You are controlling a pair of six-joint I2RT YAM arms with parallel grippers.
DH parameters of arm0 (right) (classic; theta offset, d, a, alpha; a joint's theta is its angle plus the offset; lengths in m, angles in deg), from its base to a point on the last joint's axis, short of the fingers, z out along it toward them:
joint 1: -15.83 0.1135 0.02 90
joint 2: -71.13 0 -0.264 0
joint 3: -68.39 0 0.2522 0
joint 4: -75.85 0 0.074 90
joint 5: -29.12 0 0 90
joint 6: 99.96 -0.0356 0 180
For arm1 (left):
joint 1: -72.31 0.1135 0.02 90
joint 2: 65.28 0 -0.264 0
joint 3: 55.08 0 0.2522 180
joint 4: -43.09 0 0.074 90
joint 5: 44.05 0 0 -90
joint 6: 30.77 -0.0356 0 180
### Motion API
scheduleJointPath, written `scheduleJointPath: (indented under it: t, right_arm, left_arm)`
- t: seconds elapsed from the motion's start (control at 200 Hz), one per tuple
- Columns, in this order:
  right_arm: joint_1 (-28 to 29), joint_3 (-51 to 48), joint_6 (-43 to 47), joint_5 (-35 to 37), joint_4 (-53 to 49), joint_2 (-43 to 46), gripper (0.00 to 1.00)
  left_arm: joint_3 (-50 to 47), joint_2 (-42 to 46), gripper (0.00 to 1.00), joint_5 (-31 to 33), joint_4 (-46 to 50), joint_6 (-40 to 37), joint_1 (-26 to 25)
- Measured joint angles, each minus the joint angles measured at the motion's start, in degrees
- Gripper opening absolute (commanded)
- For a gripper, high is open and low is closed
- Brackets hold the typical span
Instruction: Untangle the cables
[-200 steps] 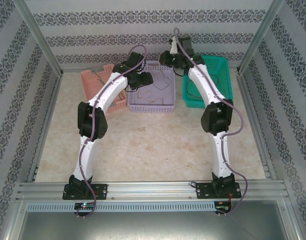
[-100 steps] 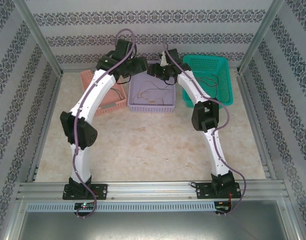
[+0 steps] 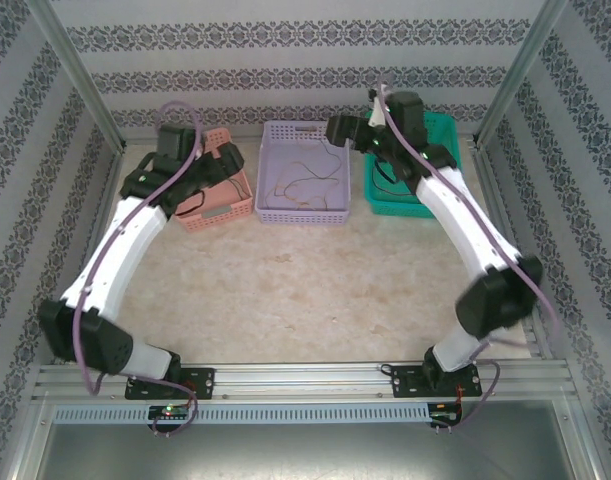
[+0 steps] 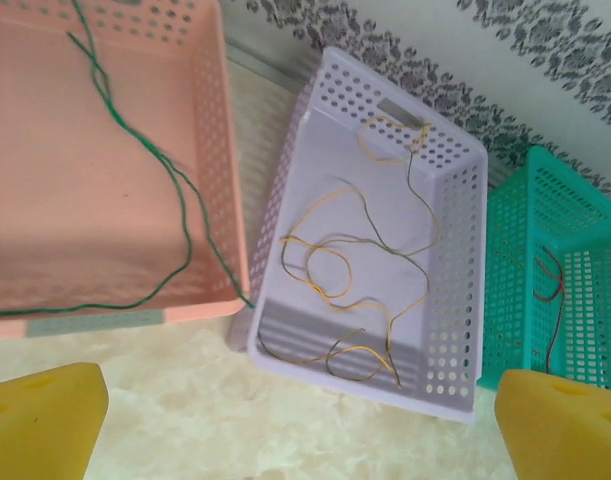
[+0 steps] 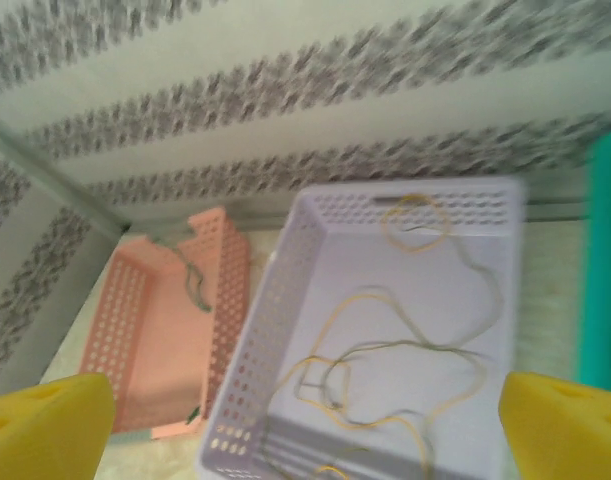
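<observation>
Marbled beige tabletop [image 3: 315,290], wallpapered walls [image 3: 305,60] around, and the tangled cables [image 4: 325,250] lie in the lilac basket [image 4: 450,300], ahead of the left gripper [image 4: 303,415] and right gripper [image 5: 305,420], both gaping wide, empty.

Across the middle of the top view I have bare table [image 3: 305,290], wide open between the left arm [image 3: 120,250] and the right arm [image 3: 470,225]. Along the upper edge the pink basket [image 3: 230,210], lilac basket [image 3: 305,214] and green basket [image 3: 390,206] stand in a row with narrow gaps between them. The lilac basket's mouth is unblocked from above, with loose cables [image 4: 325,240] lying inside.
</observation>
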Motion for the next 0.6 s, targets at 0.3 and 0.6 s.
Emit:
scheduleJointPath:
  t: [0.3,0.6]
  right_arm:
    - [2.97,-40.09,1.49,30.29,2.03,35.19,0.98]
    - [-3.56,-71.23,14.14,33.81,20.22,37.83,0.98]
  left_arm:
    - [-24.17,25.18,1.0,24.61,-0.09,-4.92,-1.66]
    - [-58.18,27.76,0.99,32.24,-27.36,-27.78,-0.35]
